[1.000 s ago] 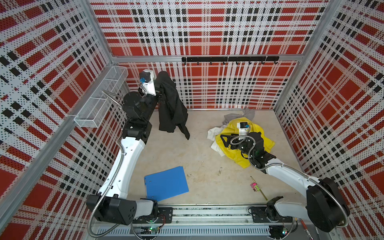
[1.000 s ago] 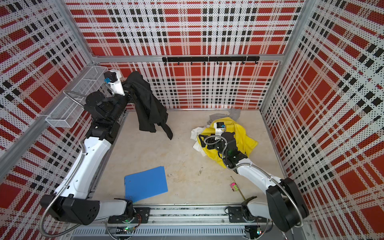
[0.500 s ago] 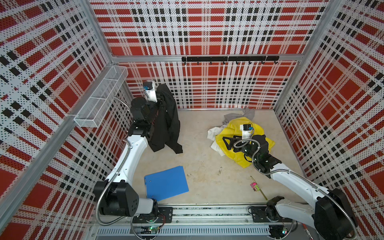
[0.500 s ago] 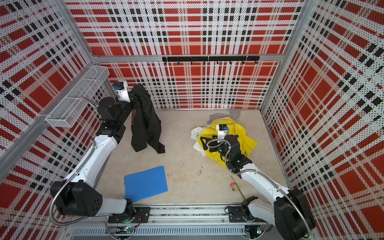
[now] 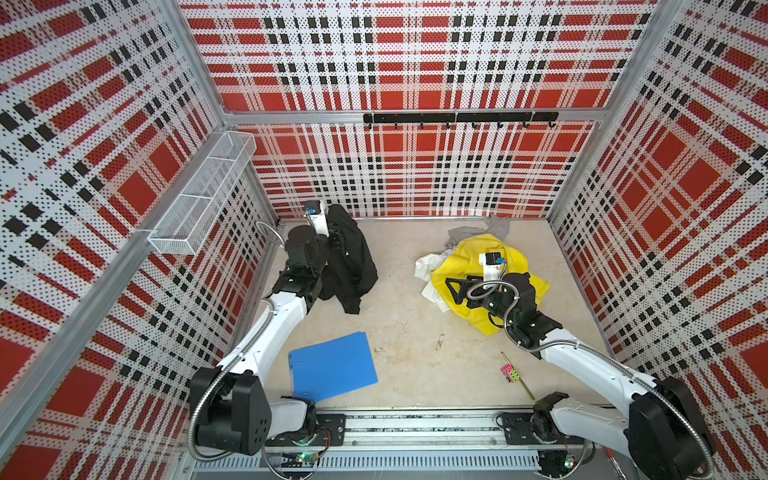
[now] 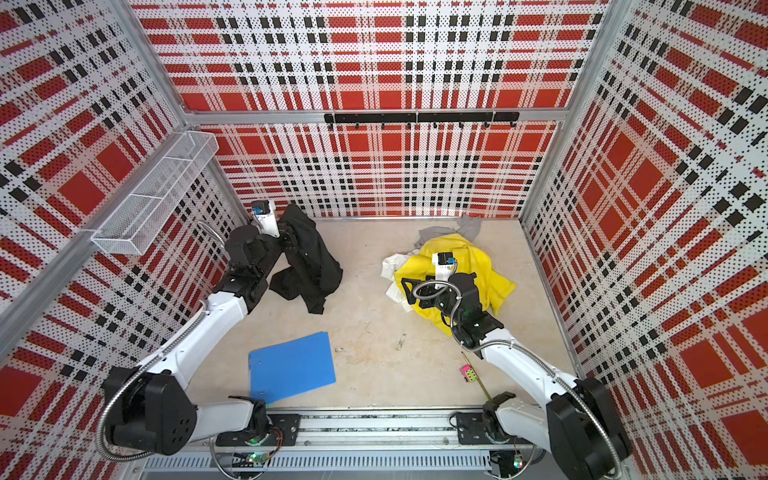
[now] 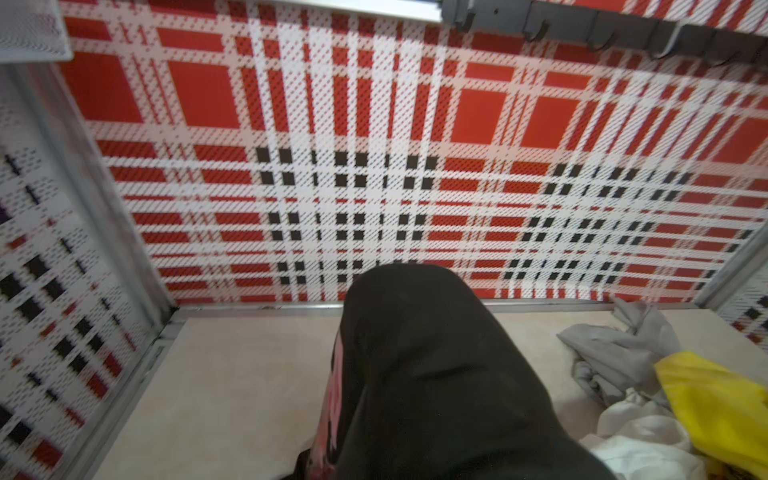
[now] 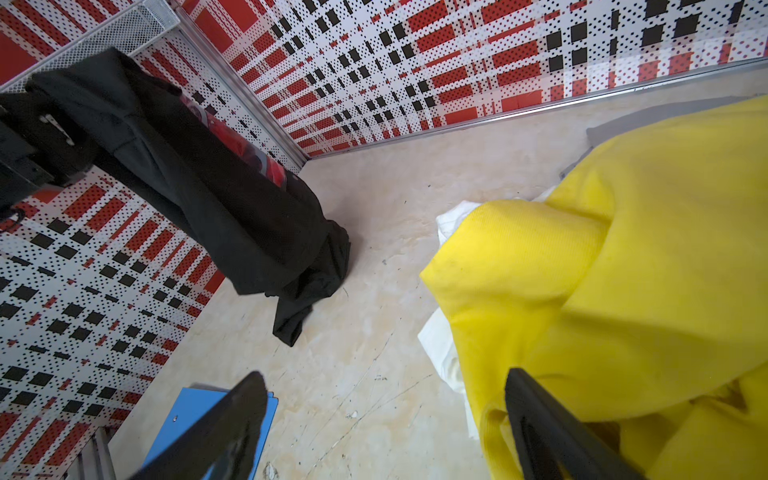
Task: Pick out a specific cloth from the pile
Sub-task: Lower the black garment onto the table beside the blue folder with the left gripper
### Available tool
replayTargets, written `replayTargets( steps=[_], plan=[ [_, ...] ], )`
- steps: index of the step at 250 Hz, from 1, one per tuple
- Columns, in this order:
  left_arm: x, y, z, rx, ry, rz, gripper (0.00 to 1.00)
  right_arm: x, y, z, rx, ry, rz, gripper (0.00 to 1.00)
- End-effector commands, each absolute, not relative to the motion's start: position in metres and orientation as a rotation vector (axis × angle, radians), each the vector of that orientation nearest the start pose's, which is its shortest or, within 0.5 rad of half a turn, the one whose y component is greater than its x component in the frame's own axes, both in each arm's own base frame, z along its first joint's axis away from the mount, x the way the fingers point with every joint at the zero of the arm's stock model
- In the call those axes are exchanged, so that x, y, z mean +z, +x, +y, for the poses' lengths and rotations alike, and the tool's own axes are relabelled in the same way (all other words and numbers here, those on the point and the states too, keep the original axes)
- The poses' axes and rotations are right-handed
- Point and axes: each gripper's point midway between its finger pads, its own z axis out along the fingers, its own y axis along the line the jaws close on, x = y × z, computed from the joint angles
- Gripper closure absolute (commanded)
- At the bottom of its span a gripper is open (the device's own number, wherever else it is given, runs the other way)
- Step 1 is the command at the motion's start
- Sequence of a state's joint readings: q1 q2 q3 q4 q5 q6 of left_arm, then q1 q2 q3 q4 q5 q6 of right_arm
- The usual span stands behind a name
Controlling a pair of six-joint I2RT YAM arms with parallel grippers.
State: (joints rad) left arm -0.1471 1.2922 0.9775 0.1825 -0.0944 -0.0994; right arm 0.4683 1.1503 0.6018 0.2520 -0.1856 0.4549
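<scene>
The left gripper (image 5: 337, 243), upper left of centre, clenches the black cloth (image 5: 353, 266): limp, probably light, best held by a bunched fold; right gripper (image 8: 384, 378) released.

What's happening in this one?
The left arm's fingers are shut on the black soft fabric garment, holding it up near the back-left corner, away from the pile of yellow, white and grey cloths. Its lower end touches the beige floor. The right arm's fingers are open over the pile's edge, holding nothing. A flat blue folder lies in front, untouched.
</scene>
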Motion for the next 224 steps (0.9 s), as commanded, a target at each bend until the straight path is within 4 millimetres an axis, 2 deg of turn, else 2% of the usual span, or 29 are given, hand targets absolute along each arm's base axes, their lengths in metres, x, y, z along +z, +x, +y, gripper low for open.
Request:
replayTargets(
  steps=[1, 37, 67, 109, 145, 195, 224],
  plan=[
    [0.300, 0.431, -0.018, 0.009, -0.165, 1.743, 1.00, 0.228, 0.327, 0.206, 0.824, -0.183, 1.853, 0.04],
    [0.266, 0.427, -0.007, -0.067, -0.222, 1.801, 1.00, 0.234, 0.321, 0.201, 0.807, -0.191, 1.829, 0.03],
    [0.239, 0.427, -0.013, -0.080, -0.217, 1.861, 1.00, 0.238, 0.315, 0.199, 0.805, -0.211, 1.804, 0.02],
    [0.202, 0.423, -0.012, -0.094, -0.290, 1.931, 0.99, 0.248, 0.301, 0.204, 0.842, -0.288, 1.756, 0.01],
    [0.171, 0.424, -0.025, -0.107, -0.268, 2.004, 0.97, 0.256, 0.290, 0.211, 0.894, -0.356, 1.715, 0.00],
    [0.144, 0.421, -0.030, -0.059, -0.278, 2.070, 0.96, 0.253, 0.293, 0.209, 0.872, -0.344, 1.729, 0.00],
    [0.130, 0.418, -0.028, -0.045, -0.291, 2.117, 0.92, 0.248, 0.295, 0.207, 0.857, -0.336, 1.743, 0.00]
  ],
)
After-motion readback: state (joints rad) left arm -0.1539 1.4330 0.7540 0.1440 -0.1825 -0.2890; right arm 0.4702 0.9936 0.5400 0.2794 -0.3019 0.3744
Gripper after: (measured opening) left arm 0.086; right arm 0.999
